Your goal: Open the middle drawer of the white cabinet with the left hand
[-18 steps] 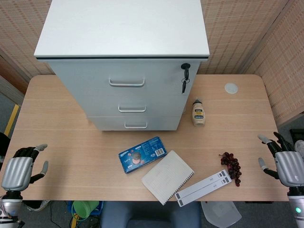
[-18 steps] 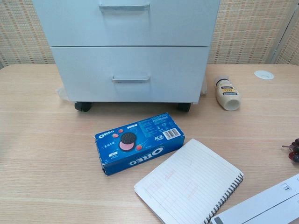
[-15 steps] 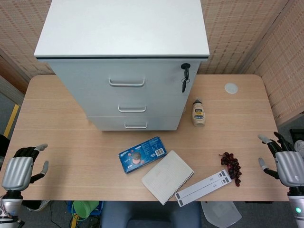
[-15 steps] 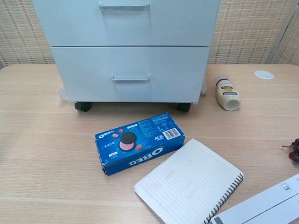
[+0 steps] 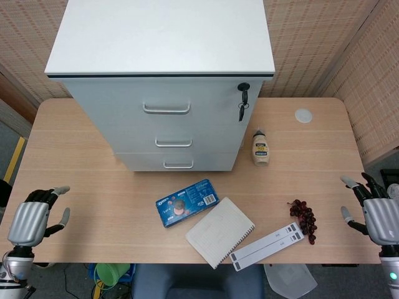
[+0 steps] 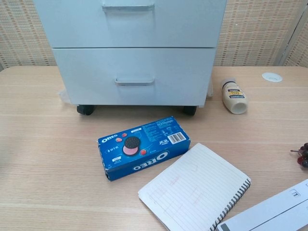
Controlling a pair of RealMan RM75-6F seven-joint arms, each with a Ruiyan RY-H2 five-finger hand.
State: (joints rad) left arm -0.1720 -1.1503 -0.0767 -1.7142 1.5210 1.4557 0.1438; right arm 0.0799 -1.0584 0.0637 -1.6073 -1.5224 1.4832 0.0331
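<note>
While the white cabinet [image 5: 161, 81] stands at the back of the counter [image 5: 93, 199], its middle drawer [image 5: 173, 141] is closed flush with the drawers above and below, its handle untouched. In front of the cabinet lies a blue box [image 6: 143, 147] printed "OREO" in white, with a picture of a biscuit and a barcode; the finer print cannot be read. Just beyond the box, away from the cabinet, lies a spiral notebook [image 6: 195, 192] with faint ruled lines, no writing legible. A white strip [image 5: 266, 242] with small dark marks lies beside the notebook, further from the cabinet; the chest view cuts it off at the corner. To the right of the cabinet a small bottle [image 5: 260, 148] lies on its side, its yellow label too small to read. A key [image 5: 242, 104] hangs from the lock at the cabinet's top right. Dark grapes [image 5: 303, 218] lie well right of the notebook, only partly caught in the chest view. The left hand [image 5: 31, 219] hovers at the counter's near left edge, well away from the cabinet, fingers apart and holding nothing. The right hand [image 5: 376, 215] sits off the counter's right edge, fingers spread, empty. Neither hand appears in the chest view, which also crops the cabinet's upper part
</note>
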